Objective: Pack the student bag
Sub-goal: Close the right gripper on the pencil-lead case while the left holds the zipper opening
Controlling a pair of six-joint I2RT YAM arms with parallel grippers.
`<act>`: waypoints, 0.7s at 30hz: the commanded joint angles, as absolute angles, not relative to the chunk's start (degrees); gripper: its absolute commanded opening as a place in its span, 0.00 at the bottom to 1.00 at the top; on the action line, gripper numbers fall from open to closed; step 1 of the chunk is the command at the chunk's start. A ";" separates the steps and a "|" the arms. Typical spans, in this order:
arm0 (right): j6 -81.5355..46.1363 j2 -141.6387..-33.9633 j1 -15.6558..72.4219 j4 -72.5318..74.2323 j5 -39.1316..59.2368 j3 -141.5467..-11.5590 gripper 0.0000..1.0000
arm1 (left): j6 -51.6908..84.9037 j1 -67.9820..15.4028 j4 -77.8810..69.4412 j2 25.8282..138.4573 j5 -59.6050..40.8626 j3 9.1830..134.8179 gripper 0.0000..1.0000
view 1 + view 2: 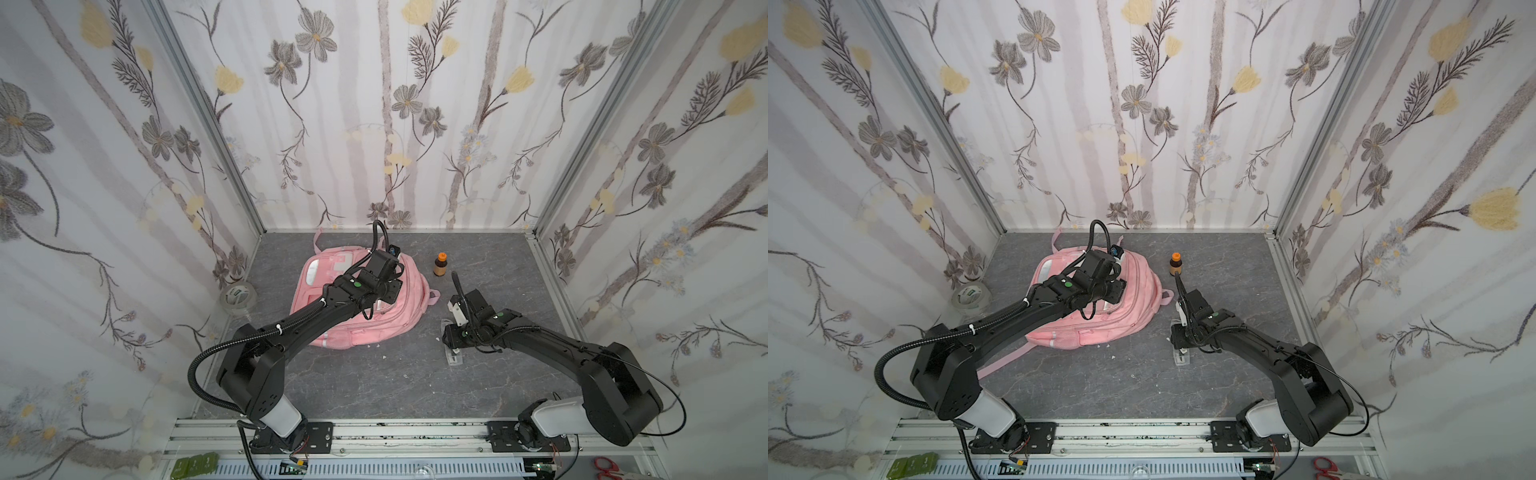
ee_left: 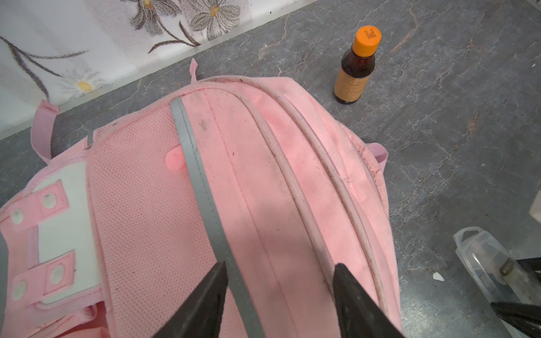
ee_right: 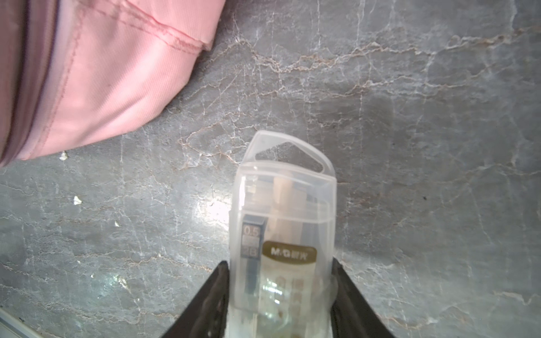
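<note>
clamping: right gripper pinches the clear case, likely for packing.
left gripper: apart above the student bag, probably to open it.

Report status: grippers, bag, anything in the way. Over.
Left gripper: jaws open, over student bag. Right gripper: jaws shut on clear case, on table. Bag lies flat, visible zips closed. Brown bottle upright beside bag, apart from both arms.

Bright, even light — wide-angle edges bend.

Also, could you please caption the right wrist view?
Right tool straddles clear lead case on grey table beside student bag.
</note>
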State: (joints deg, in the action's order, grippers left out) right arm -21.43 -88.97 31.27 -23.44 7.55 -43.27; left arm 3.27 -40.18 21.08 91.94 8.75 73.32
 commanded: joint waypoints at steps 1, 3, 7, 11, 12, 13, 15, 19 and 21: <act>-21.84 -88.59 31.02 -22.52 8.42 -43.33 0.51 | 5.25 -40.93 21.02 93.11 7.65 75.11 0.61; -21.63 -88.76 30.88 -22.33 8.44 -43.33 0.51 | 5.39 -41.43 21.58 94.50 7.69 76.25 0.61; -21.44 -89.12 30.76 -22.24 8.86 -43.34 0.51 | 5.02 -41.84 23.46 96.73 10.20 77.61 0.61; -21.52 -88.61 30.74 -21.81 9.01 -41.31 0.50 | 2.83 -41.84 24.91 97.20 14.19 77.82 0.52; -21.53 -88.55 30.70 -21.71 9.03 -41.31 0.50 | 2.17 -41.84 24.98 96.98 15.04 77.56 0.47; -21.59 -88.51 30.72 -21.63 9.14 -41.31 0.50 | 1.79 -41.88 25.01 96.74 15.60 77.51 0.44; -21.62 -88.42 30.66 -21.54 9.15 -41.26 0.49 | 1.08 -41.84 25.20 96.27 16.71 77.21 0.35; -21.79 -88.42 30.67 -21.35 9.14 -41.56 0.49 | 1.02 -41.84 24.67 95.28 17.23 76.57 0.08; -21.84 -88.51 30.67 -21.36 9.39 -42.06 0.49 | 1.54 -41.84 24.44 94.53 17.35 76.30 0.00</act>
State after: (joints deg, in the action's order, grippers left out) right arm -21.41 -88.53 30.68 -23.27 8.69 -41.36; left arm 1.54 -41.95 24.25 95.48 13.76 76.69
